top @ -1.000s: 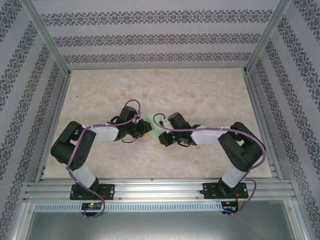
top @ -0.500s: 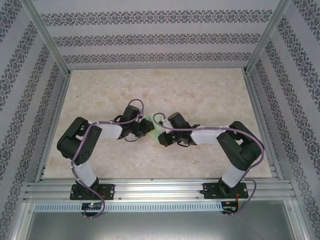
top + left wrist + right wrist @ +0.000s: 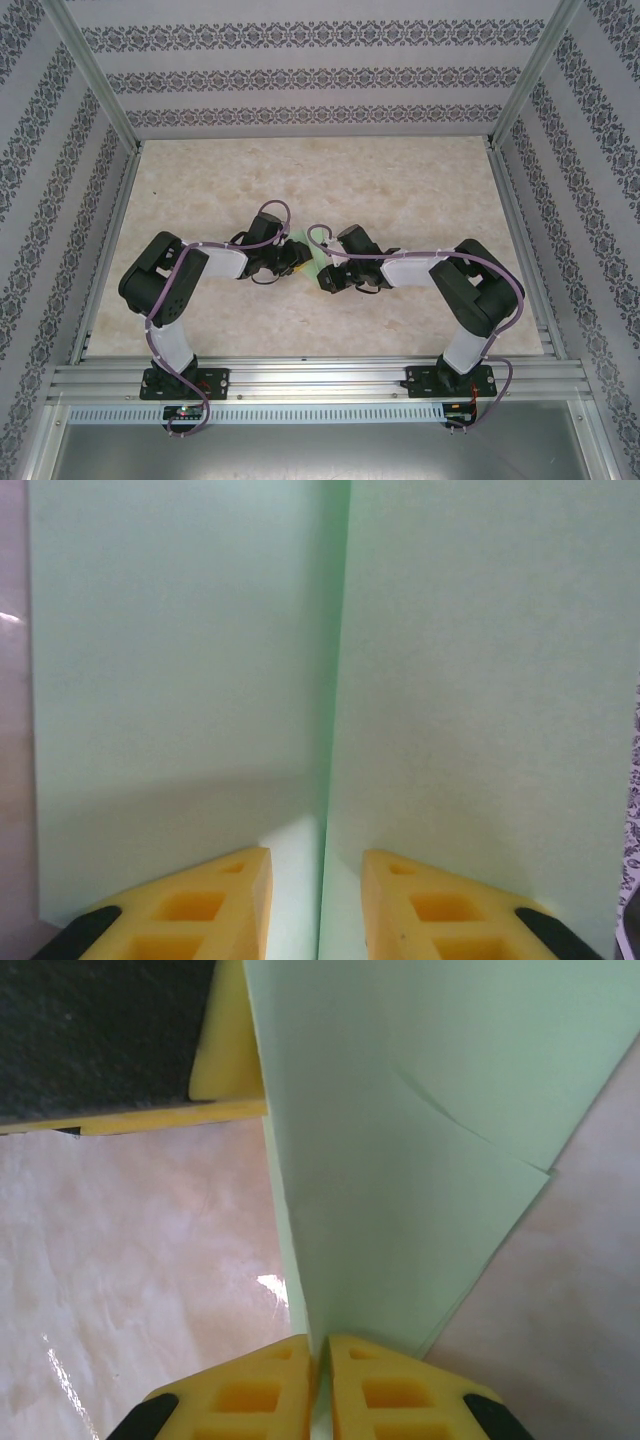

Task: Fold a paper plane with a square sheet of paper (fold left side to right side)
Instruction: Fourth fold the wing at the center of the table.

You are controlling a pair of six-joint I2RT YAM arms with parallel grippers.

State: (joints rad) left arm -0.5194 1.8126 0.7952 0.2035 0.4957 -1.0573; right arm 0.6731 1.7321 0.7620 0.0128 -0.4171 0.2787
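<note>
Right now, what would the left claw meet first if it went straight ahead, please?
The left claw would likely meet the square sheet of paper first, just ahead of it; depth is unclear.

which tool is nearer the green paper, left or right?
Right: the right tool is pinched shut on the green paper at its edge; the left tool stands open, paper running between its fingers, contact unclear.

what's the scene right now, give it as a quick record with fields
object: sheet of paper, pale mint green, part folded
surface: marbled table
left gripper: open, fingers apart either side of a straight fold line
right gripper: shut on the sheet's edge
position: mid-table, between the two grippers
</note>
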